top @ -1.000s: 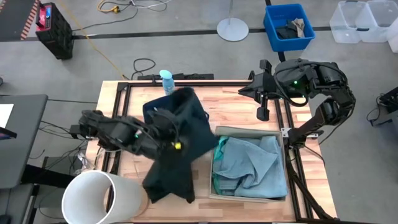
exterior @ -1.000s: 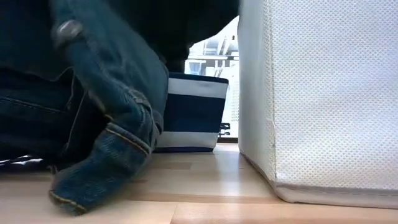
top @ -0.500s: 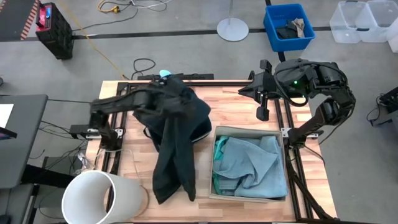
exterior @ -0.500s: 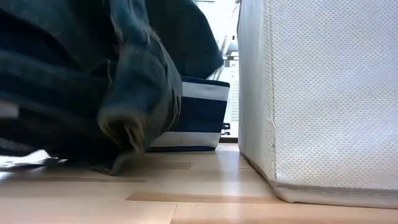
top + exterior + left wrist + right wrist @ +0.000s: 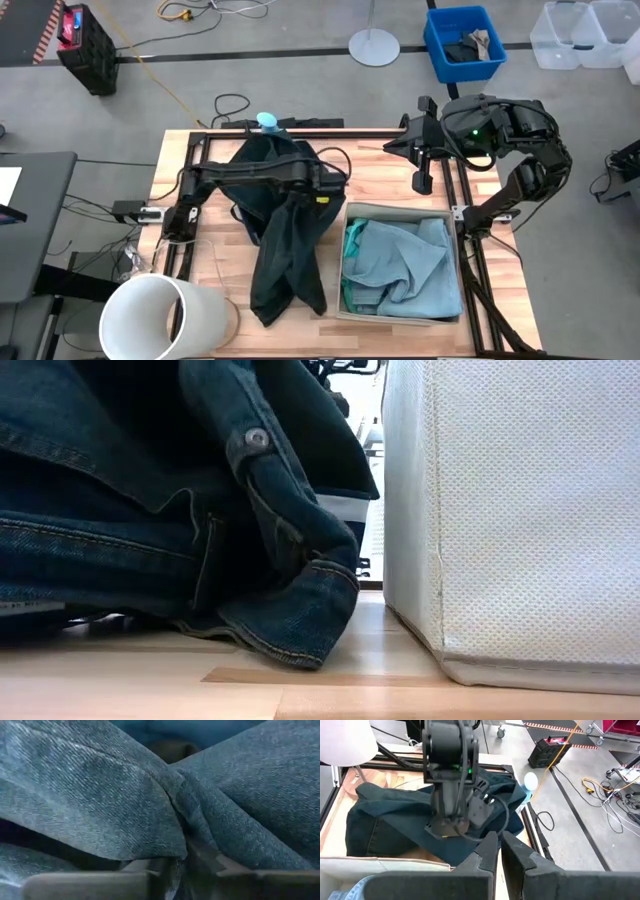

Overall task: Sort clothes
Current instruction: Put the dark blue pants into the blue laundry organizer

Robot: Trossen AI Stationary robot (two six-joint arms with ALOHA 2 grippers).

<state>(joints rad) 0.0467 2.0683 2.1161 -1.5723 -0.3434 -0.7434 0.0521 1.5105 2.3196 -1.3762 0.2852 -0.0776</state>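
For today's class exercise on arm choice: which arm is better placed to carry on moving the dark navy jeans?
Probably the left. The left gripper sits at the dark navy jeans, denim bunched at its fingers. The right gripper hangs apart, by the table's far edge.

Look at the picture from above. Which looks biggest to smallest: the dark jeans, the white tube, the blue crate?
1. Dark navy jeans, held by the left pincer.
2. White tube, partly cut off by the picture's edge.
3. Blue crate, on the floor beyond the table.
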